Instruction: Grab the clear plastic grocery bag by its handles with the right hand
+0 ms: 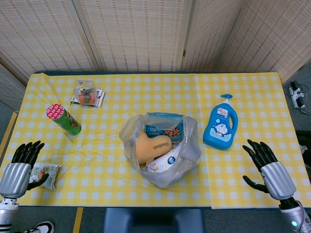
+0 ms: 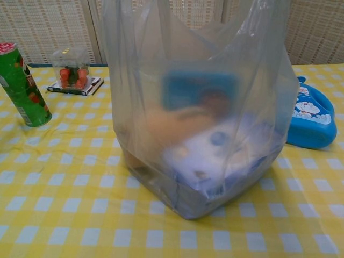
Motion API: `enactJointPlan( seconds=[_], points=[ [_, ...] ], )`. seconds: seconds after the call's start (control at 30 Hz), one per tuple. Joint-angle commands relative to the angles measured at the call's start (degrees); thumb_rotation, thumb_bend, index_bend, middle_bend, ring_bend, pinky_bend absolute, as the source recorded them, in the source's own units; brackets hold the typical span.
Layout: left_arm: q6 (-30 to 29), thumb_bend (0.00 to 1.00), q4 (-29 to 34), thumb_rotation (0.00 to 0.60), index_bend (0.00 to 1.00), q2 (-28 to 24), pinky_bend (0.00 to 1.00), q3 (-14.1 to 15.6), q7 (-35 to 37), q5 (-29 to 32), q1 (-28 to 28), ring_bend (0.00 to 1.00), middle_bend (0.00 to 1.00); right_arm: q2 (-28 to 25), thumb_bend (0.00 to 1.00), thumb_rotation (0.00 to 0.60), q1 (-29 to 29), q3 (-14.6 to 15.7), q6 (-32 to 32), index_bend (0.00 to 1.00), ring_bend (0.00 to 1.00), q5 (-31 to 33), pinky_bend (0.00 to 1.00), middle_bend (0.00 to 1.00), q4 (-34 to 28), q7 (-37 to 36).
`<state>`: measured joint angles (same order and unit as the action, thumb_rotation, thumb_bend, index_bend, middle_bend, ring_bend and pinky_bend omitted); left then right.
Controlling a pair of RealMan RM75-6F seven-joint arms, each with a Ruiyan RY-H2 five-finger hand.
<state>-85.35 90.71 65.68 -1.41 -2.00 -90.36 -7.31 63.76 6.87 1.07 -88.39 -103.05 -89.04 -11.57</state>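
Woven wall panels behind, and in front of them a table (image 1: 121, 97) under yellow-and-white check cloth. Near the middle, somewhat toward the front edge, stood the clear plastic grocery bag (image 1: 163, 148), mouth open upward, loaded with a blue cookie pack, something orange and a white-and-blue pack. From the chest view, filled most of the picture, walls rising past the top edge; handles themselves not clearly told apart in either view.

Just right of the bag, toward the right edge, lay a blue bottle (image 1: 221, 127) with a pump top. Near the left edge stood a green can (image 1: 63, 119), tilted in the head view; toward the back-left corner sat a small clear box (image 1: 86, 92) on a flat card.

At the front-right corner hovered the right hand (image 1: 267, 167), fingers spread, holding nothing, well apart from the bag. At the front-left corner hung the left hand (image 1: 19, 167), fingers apart and empty, just beside a small snack packet (image 1: 46, 174); contact with it not possible to tell.

Judged to be the very start: the reach toward the bag, no grasp yet made. Next move would call for carrying the right hand in past the blue bottle, above the bag's rim, then gathering both loops together before closing. Thin film likely to slump and slip if pinched on one side only.
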Motion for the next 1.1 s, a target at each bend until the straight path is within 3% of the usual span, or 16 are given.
enactJointPlan(
  seconds=[0.03,0.17,0.57,1.1],
  points=[
    [0.03,0.25,0.17,0.600,0.00,-0.13,0.00,0.19,0.25,-0.28,-0.04,0.03,0.09,-1.30,0.28,0.600,3.96,0.46,0.34,0.00,0.00,-4.72,0.00,0.00,-1.45,-4.83],
    [0.32,0.25,0.48,0.600,0.00,-0.38,0.00,0.37,0.70,-0.25,-0.11,0.03,0.09,-3.48,0.28,0.600,8.15,0.89,3.74,0.00,0.00,-6.63,0.00,0.00,-5.44,-10.94],
    [0.40,0.25,0.55,0.600,0.00,-1.01,0.00,0.29,2.04,0.15,-0.15,0.04,0.09,-7.06,0.28,0.600,17.40,0.55,12.75,0.00,0.00,-6.77,0.00,0.00,-14.17,-19.80],
    [1.06,0.25,0.58,0.600,0.00,-1.84,0.00,-0.09,4.06,1.53,-0.27,0.05,0.08,-5.83,0.28,0.600,25.61,-3.85,23.43,0.00,0.00,1.37,0.00,0.00,-20.30,-16.20]
  ],
)
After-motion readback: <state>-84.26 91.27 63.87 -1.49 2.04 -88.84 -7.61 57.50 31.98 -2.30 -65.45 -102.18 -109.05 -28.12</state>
